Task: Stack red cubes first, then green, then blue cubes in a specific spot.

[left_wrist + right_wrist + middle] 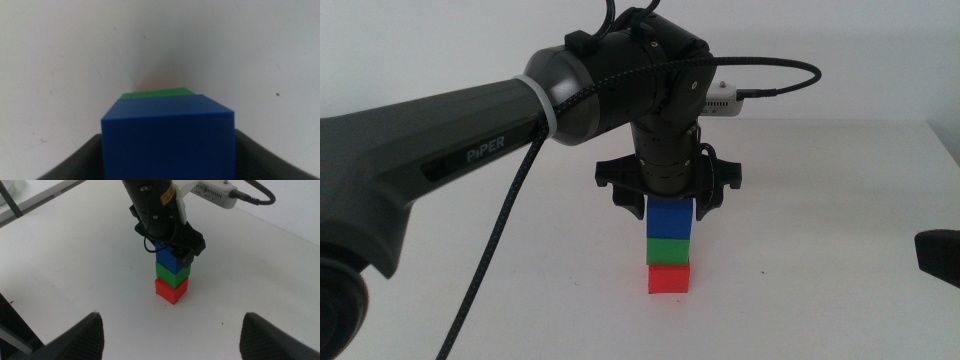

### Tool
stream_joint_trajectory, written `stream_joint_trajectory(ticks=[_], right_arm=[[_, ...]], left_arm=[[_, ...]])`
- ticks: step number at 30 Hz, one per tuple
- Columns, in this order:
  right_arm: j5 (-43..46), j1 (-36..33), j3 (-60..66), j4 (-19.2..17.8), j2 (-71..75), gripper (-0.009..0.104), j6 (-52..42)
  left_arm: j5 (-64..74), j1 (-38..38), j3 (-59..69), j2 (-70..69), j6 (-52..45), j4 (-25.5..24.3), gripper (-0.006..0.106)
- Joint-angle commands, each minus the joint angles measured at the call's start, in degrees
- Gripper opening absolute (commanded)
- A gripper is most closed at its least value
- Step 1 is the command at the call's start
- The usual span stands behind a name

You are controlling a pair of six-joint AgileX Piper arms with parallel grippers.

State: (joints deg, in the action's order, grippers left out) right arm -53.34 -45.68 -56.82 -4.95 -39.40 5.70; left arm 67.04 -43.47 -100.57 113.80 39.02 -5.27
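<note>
The three cubes stand in one upright stack near the table's middle: red cube [669, 278] at the base, green cube [670, 250] on it, blue cube [671, 222] on top. My left gripper [667, 208] comes straight down over the stack and is opening around the blue cube [167, 140], one jaw on each side. Just past that cube the left wrist view shows a strip of the green cube [157, 93]. The right wrist view takes in the whole stack [171, 290]. My right gripper [172, 335] waits open at the right edge. The specific spot is hidden under the stack.
The left arm's thick body [430, 160] and its braided cable [495, 250] cross the left half of the middle view. A white camera module [720, 100] sticks out behind the wrist. The right gripper's dark tip [940, 255] shows at the right edge.
</note>
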Motion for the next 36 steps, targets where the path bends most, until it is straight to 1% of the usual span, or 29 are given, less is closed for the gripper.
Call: stream_joint_trajectory(ticks=[1, 5, 8, 30, 36], right_arm=[[0.65, 0.48, 0.35, -0.45, 0.12, 0.078, -0.13], [0.65, 0.48, 0.35, -0.45, 0.12, 0.078, -0.13], [0.65, 0.48, 0.35, -0.45, 0.12, 0.078, -0.13], [0.65, 0.48, 0.35, -0.45, 0.12, 0.078, -0.13], [0.65, 0.48, 0.35, -0.45, 0.12, 0.078, -0.13]], left_arm=[[-0.41, 0.04, -0.09, -0.19, -0.09, -0.29, 0.077], [0.42, 0.04, -0.09, -0.19, -0.15, -0.82, 0.082], [1.38, 0.04, -0.09, -0.19, -0.15, -0.82, 0.083], [1.44, 0.04, -0.09, -4.52, -0.14, 0.15, 0.083], [2.88, 0.04, -2.59, -6.04, -0.25, 0.15, 0.083]])
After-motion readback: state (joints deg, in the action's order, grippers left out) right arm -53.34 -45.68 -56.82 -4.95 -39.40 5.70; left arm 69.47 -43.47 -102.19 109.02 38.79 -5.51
